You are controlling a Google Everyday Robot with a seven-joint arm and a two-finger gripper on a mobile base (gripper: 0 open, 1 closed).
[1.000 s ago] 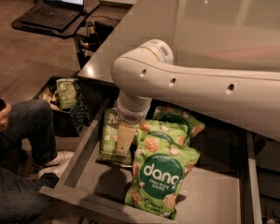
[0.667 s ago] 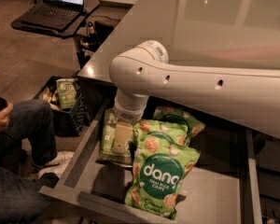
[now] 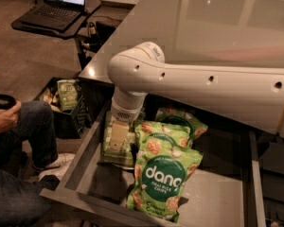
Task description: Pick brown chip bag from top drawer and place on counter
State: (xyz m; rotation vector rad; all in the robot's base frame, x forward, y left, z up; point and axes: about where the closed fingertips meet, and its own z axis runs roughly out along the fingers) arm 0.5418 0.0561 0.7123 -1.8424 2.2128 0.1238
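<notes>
The top drawer point(image 3: 80, 174) stands pulled open below the grey counter point(image 3: 199, 27). My white arm point(image 3: 189, 84) reaches down from the right into the drawer's left part. My gripper point(image 3: 118, 143) hangs low in the drawer, right over a pale green bag point(image 3: 109, 156) lying flat against the left wall. A green Dang chip bag point(image 3: 162, 178) lies in the middle of the drawer, with two more green bags point(image 3: 180, 119) behind it. No brown chip bag shows; it may be hidden under the arm or the other bags.
A person point(image 3: 14, 141) sits at the left, close to the drawer's front corner. A black crate point(image 3: 66, 103) with snack packs stands on the floor beside the drawer. A laptop point(image 3: 61, 4) sits on a stand at the back left.
My arm has shifted slightly left and the gripper sits a little lower over the pale green bag. The bags have not moved.
</notes>
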